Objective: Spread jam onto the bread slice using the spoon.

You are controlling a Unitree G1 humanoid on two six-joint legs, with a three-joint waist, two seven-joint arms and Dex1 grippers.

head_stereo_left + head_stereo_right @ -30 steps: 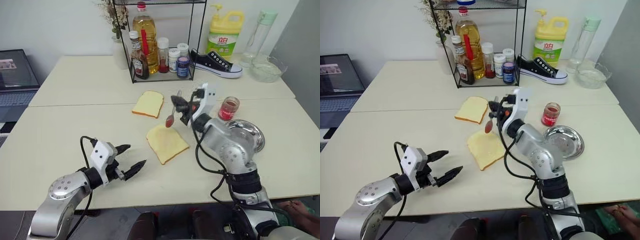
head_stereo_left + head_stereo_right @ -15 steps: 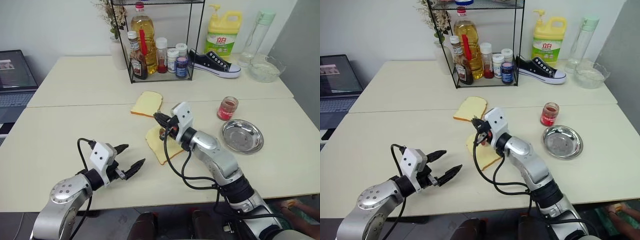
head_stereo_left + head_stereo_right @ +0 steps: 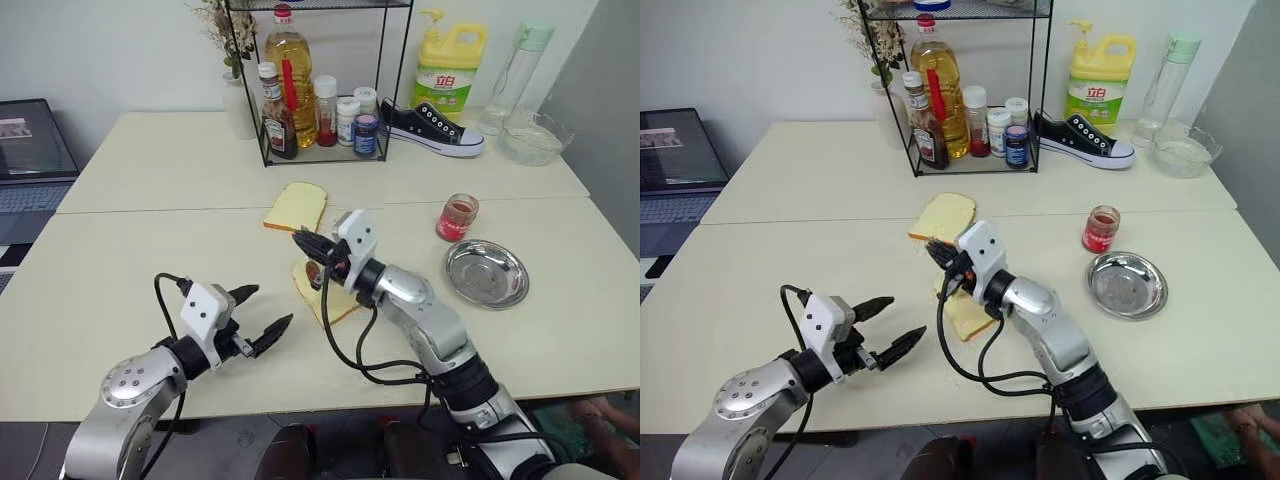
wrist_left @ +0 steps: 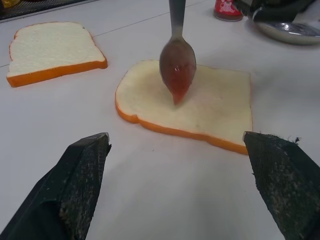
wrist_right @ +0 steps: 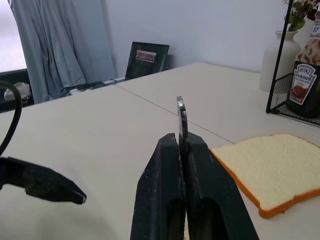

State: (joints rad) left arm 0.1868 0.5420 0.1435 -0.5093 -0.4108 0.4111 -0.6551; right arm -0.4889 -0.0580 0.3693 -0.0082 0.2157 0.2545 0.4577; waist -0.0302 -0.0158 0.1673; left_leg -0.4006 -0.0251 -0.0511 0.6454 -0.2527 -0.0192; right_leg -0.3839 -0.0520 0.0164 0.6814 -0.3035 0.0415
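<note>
As right hand [image 5: 182, 150], clamped on spoon [image 4: 177, 65], has dropped from above, jam-coated tip meets bread slice [image 4: 210, 105]: spreading starts. Left hand [image 3: 257, 318] apart, idle.

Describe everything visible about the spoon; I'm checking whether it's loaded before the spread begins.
The spoon is small, silver metal, with a slim handle and an oval bowl coated in glossy red jam. It hangs bowl-down, nearly upright, its tip at or just above the middle of the bread slice; contact can't be confirmed. The right end effector, shut, pinches the handle, whose end pokes out past the fingers. No jam is on the bread yet.
</note>
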